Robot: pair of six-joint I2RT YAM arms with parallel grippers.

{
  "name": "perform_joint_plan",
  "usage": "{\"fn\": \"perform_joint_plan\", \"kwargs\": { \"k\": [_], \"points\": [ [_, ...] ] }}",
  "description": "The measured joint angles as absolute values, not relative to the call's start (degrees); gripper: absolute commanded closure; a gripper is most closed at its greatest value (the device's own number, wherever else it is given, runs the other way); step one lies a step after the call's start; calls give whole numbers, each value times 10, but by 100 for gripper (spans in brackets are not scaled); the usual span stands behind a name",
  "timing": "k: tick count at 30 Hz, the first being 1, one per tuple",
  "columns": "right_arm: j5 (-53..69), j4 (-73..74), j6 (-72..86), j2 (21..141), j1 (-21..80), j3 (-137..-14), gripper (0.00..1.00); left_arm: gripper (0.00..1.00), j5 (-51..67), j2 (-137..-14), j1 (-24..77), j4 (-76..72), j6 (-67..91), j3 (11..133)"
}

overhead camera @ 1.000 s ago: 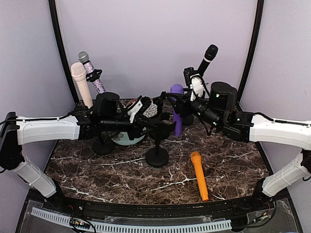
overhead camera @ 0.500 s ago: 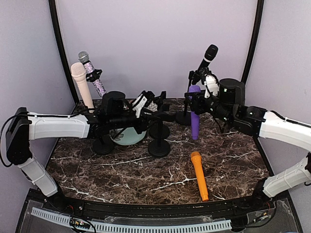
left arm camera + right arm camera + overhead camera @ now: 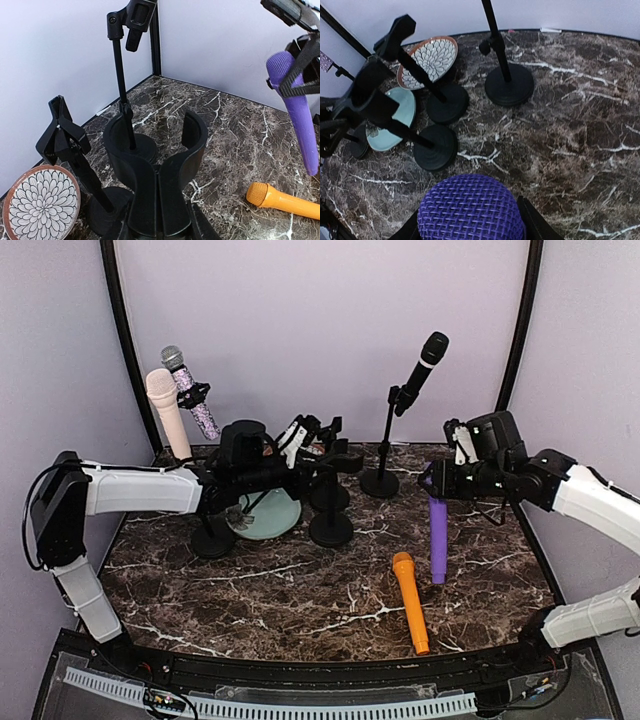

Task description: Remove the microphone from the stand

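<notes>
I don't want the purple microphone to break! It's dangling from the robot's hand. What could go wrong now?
The right gripper pinches the purple microphone only at its head, so it could slip and drop onto the table. The orange microphone lies close beside it; lowering carelessly could knock it. The left gripper grips the empty stand; tugging might tip it toward the teal plate.

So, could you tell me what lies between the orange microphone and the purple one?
Nothing: only bare marble table separates the orange microphone from the purple microphone, clearest in the top view.
</notes>
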State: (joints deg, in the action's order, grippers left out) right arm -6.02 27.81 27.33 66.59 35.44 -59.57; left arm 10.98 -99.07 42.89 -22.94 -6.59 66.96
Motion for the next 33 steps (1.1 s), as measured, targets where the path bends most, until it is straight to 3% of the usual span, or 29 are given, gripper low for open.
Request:
{"fn": "perform_joint_plan", "kwargs": {
  "k": [8, 10, 14, 18, 24, 33],
  "points": [
    [11, 364, 350, 668, 351, -543, 84, 73, 131, -1025, 403, -244, -63, 701],
    [19, 374, 362, 672, 351, -527, 84, 66, 137, -1027, 398, -246, -62, 702],
    [27, 380, 380, 683, 351, -501, 84, 41, 150, -1029, 394, -248, -58, 703],
    [36, 368, 394, 700, 351, -475, 81, 27, 158, -1030, 392, -251, -57, 704],
    [36, 351, 406, 708, 351, -449, 79, 19, 164, -1027, 388, -245, -58, 702],
    [22, 318, 413, 740, 350, -427, 77, 18, 174, -916, 387, -220, -26, 629]
  ]
}}
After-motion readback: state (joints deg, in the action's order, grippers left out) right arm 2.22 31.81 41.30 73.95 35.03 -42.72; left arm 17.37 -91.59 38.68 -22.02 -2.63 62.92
